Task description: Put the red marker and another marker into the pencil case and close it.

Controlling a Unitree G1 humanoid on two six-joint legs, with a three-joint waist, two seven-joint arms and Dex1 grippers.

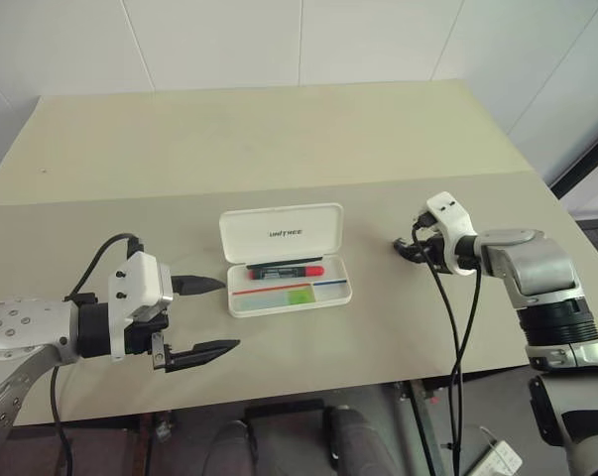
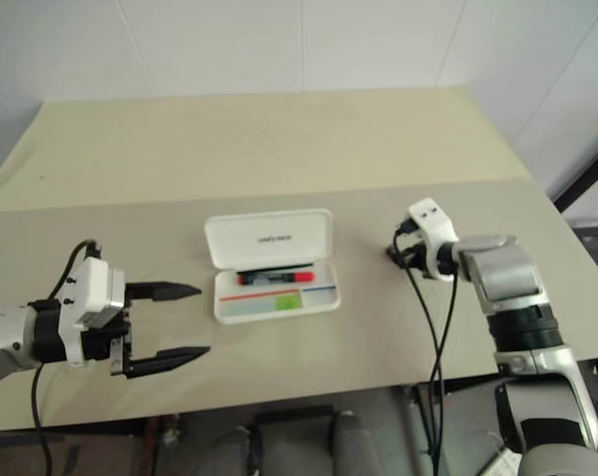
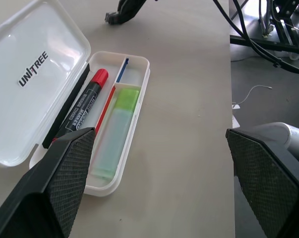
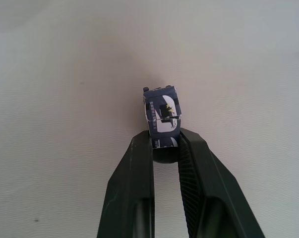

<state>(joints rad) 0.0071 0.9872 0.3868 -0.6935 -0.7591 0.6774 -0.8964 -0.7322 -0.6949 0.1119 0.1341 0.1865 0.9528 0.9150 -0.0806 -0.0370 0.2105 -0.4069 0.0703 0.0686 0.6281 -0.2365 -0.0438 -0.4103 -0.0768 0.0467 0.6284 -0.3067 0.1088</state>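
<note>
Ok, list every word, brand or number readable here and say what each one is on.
"UNITREE": dark letters inside the open lid of the white pencil case.
Red marker: white print along its black barrel, too small to read.
Small dark blue and white printed thing between the right gripper fingers: print blurred, unreadable.
Green marker: no text seen.

You can't read the print on the small dark object (image 4: pixel 162 117) pinched between the right gripper's (image 4: pixel 165 148) fingertips.

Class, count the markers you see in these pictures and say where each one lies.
2. The red marker lies in the open case near the lid; the green marker lies beside it in the tray. None seems hidden.
</note>
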